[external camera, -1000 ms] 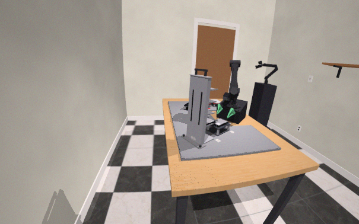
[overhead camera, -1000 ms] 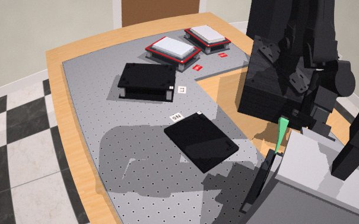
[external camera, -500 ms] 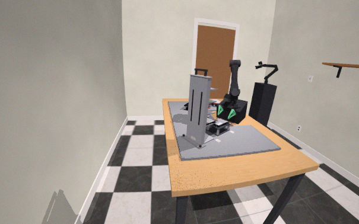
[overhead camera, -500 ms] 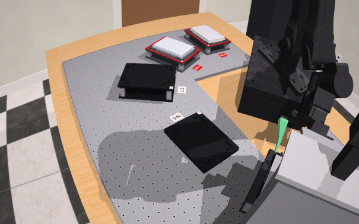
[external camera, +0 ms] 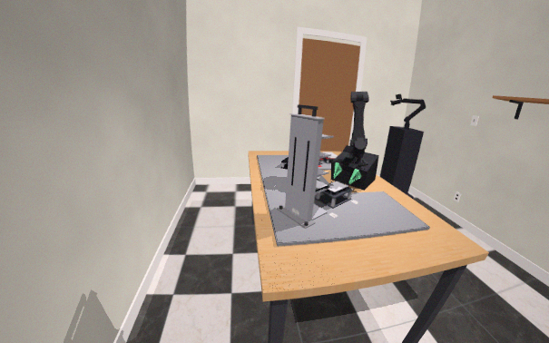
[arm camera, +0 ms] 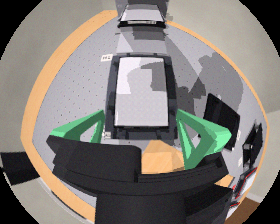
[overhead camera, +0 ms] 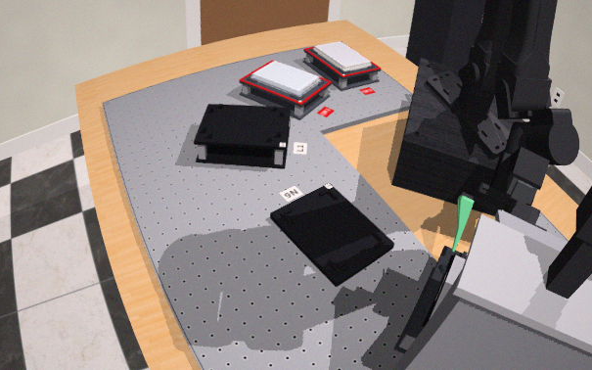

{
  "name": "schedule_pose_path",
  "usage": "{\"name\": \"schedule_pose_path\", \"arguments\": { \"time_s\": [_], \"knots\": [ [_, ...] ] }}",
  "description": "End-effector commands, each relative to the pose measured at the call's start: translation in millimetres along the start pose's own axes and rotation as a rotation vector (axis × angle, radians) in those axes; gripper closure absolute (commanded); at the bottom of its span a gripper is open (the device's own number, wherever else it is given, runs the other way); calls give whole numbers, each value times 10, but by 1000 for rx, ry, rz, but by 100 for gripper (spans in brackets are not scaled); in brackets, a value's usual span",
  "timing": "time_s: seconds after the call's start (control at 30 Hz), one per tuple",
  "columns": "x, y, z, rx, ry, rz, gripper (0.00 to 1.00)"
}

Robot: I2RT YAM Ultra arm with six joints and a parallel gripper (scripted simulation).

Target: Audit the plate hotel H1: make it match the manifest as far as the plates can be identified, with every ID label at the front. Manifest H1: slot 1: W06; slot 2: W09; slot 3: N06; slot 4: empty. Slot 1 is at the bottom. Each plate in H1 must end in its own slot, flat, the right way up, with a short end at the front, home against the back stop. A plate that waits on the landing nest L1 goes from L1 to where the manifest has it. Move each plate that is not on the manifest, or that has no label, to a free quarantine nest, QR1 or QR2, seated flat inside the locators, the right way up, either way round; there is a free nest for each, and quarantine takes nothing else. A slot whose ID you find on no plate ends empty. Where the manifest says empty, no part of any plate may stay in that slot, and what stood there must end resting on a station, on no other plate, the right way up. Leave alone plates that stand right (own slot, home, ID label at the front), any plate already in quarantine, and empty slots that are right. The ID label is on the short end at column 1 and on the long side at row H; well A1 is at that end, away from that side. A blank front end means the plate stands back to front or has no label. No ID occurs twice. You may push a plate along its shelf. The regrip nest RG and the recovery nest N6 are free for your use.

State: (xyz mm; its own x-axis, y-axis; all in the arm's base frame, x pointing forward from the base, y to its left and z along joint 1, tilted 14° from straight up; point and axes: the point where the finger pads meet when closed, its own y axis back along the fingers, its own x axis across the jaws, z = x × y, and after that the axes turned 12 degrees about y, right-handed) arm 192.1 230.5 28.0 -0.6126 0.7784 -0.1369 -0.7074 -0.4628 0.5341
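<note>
My gripper is open and holds nothing. In the wrist view its green fingers stand on either side of the near short end of a white plate. This plate lies flat on a black nest beside the plate hotel. The fingers are apart from the plate's sides. In the top view only one green finger shows, behind the hotel's edge; the plate is hidden there. I cannot read any label on the plate.
Two red-edged quarantine nests at the back each hold a white plate. The black landing nest L1 and the flat black nest N6 bear no plate. The arm's black base stands right of them.
</note>
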Motion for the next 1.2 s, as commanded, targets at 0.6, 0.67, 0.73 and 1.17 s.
{"name": "schedule_pose_path", "arguments": {
  "time_s": [0.6, 0.67, 0.73, 1.17],
  "knots": [
    [-18, -83, -210, 1, -3, -16, 0],
    [-13, -93, -225, 1, -3, -16, 0],
    [-8, -102, -241, 1, -2, -15, 0],
    [17, -156, -328, 0, 2, -13, 0]
  ]
}}
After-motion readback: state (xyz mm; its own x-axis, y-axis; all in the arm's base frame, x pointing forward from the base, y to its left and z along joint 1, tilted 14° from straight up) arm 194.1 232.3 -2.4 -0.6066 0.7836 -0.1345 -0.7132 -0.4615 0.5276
